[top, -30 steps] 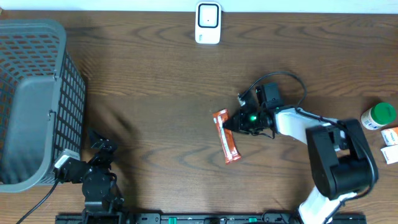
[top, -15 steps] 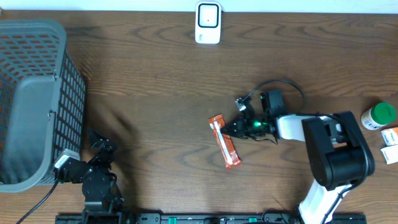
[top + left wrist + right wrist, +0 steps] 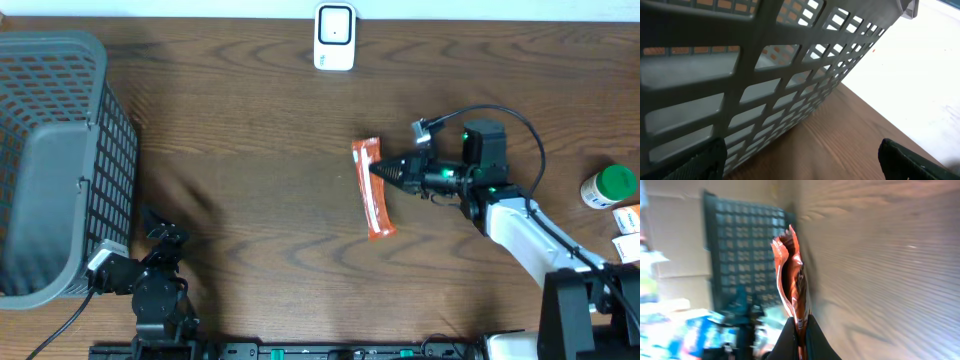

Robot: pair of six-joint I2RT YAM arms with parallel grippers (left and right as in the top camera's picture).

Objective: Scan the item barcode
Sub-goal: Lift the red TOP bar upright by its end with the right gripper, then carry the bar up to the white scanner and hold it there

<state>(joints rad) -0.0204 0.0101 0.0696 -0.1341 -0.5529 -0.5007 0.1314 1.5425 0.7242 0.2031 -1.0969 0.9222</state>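
Note:
The item is a long orange snack wrapper [image 3: 374, 200], and my right gripper [image 3: 385, 172] is shut on its edge near the upper end, holding it above the middle of the table. The right wrist view shows the wrapper [image 3: 791, 275] edge-on, pinched between the two dark fingers of the right gripper [image 3: 799, 332]. No barcode shows in any view. A white scanner [image 3: 334, 36] stands at the far edge. My left gripper [image 3: 160, 238] rests at the front left, open. In the left wrist view, the left gripper [image 3: 800, 167] holds nothing.
A grey mesh basket [image 3: 60, 160] fills the left side and looms close in the left wrist view as basket wall [image 3: 765, 75]. A green-lidded bottle [image 3: 608, 186] and small boxes [image 3: 628, 232] sit at the right edge.
My right arm has swung round and carried the orange wrapper to the right and toward the far side, still gripped. The left arm has not moved.

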